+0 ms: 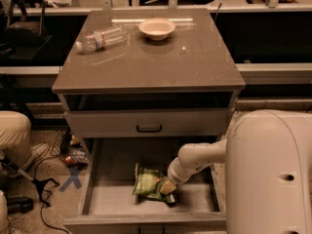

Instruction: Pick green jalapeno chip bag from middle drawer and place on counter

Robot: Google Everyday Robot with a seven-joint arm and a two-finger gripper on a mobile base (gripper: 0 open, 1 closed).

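The green jalapeno chip bag (pixel 147 183) lies crumpled on the pale floor of the open middle drawer (pixel 107 199), near its centre. My gripper (pixel 166 187) reaches down into the drawer from the right on a white arm and sits at the bag's right edge, touching it. The counter (pixel 161 62) is the glossy grey-brown slab above the drawers.
A clear plastic water bottle (pixel 100 37) lies on its side at the counter's back left. A pale bowl (pixel 156 28) stands at the back centre. A shallower drawer front with a black handle (pixel 148 128) sits above the open drawer. My white body (pixel 270 174) fills the lower right.
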